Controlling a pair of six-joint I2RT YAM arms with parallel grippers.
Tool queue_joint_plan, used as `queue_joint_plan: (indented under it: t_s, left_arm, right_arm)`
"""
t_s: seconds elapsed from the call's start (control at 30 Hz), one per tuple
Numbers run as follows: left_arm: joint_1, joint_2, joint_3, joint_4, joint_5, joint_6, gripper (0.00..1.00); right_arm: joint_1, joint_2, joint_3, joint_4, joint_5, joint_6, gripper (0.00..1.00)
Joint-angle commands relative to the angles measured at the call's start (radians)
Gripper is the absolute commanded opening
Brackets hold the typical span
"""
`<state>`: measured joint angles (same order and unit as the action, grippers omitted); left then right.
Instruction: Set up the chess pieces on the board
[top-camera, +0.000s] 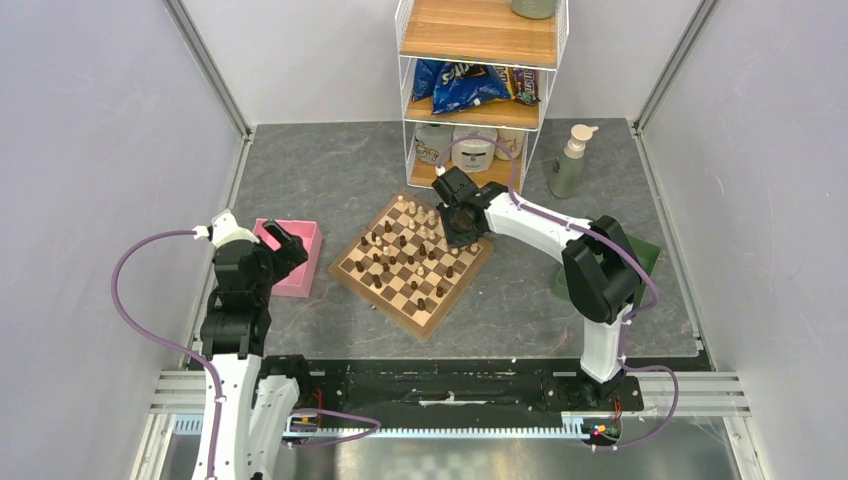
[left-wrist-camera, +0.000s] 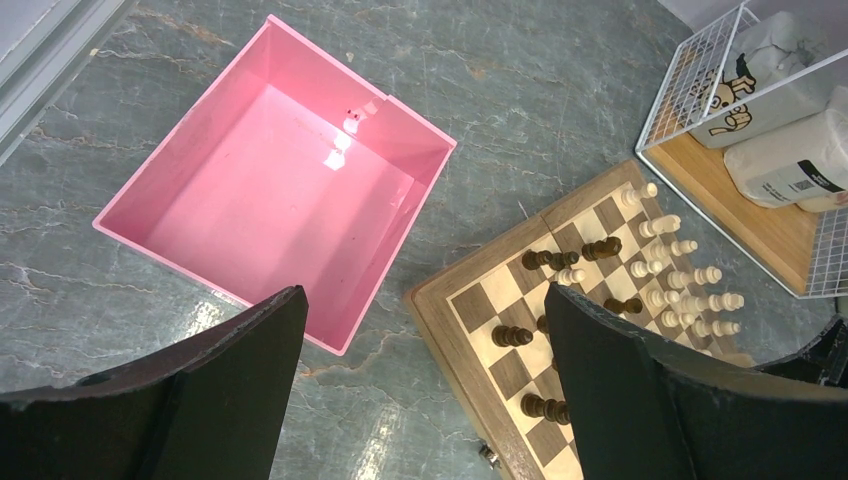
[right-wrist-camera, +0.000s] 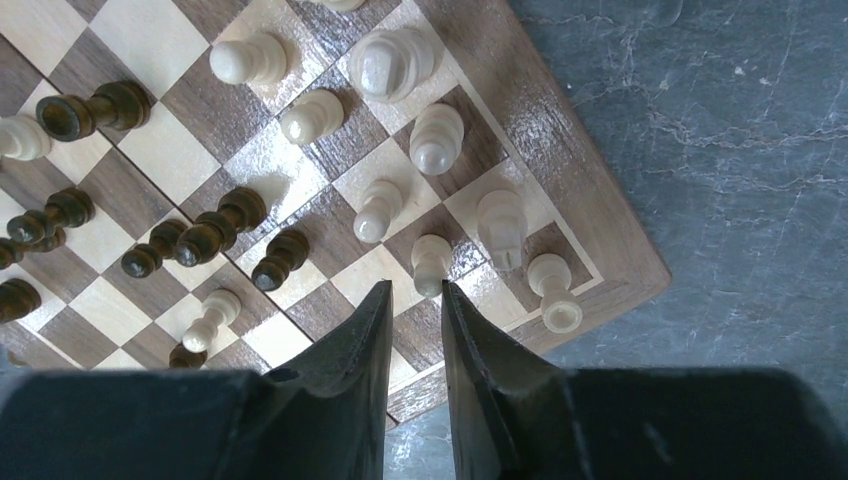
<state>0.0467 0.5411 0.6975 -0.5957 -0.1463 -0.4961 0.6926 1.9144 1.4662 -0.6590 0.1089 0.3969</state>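
A grey marbled bench (top-camera: 320, 170) spreads across the view between white panels (top-camera: 90, 150). Left of centre lies a pink open-topped box (top-camera: 306, 248); in the left wrist view its glossy floor shows bright light spots. At upper centre stands a white wire rack (top-camera: 478, 30) with wooden shelves, with blue snack bags (top-camera: 468, 86) on the middle shelf and white tubs (top-camera: 472, 150) on the lowest. A pump bottle (top-camera: 567, 172) stands just right of the rack. A dark green tray (top-camera: 650, 252) shows at right.
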Motion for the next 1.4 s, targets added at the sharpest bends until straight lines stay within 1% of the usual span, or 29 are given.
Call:
queue_joint_plan:
  t_s: [0.0,0.17,0.23,0.57,0.97,1.37]
  left_arm:
    - [0.009,-0.005,0.003,0.037,0.014,-0.023,0.96]
    - [0.009,-0.008,0.003,0.037,0.014,-0.024,0.96]
    - [0.009,-0.01,0.002,0.037,0.014,-0.025,0.96]
    - [0.009,-0.012,0.003,0.037,0.018,-0.023,0.96]
    - [0.011,-0.013,0.002,0.037,0.017,-0.023,0.96]
    - [0.011,-0.01,0.003,0.037,0.016,-0.023,0.96]
  right_arm:
    - [0.011,-0.094,-0.011,0.005,-0.03,0.009,0.32]
    - [0.059,-0.161,-0.02,0.002,-0.012,0.021,0.36]
    - [0.084,-0.165,-0.013,0.002,-0.007,0.027,0.37]
    - [0.171,-0.041,0.07,0.027,-0.033,0.059,0.38]
    - [0.182,0.053,0.111,0.029,-0.046,0.052,0.38]
    - [0.187,0.074,0.115,0.026,-0.064,0.048,0.36]
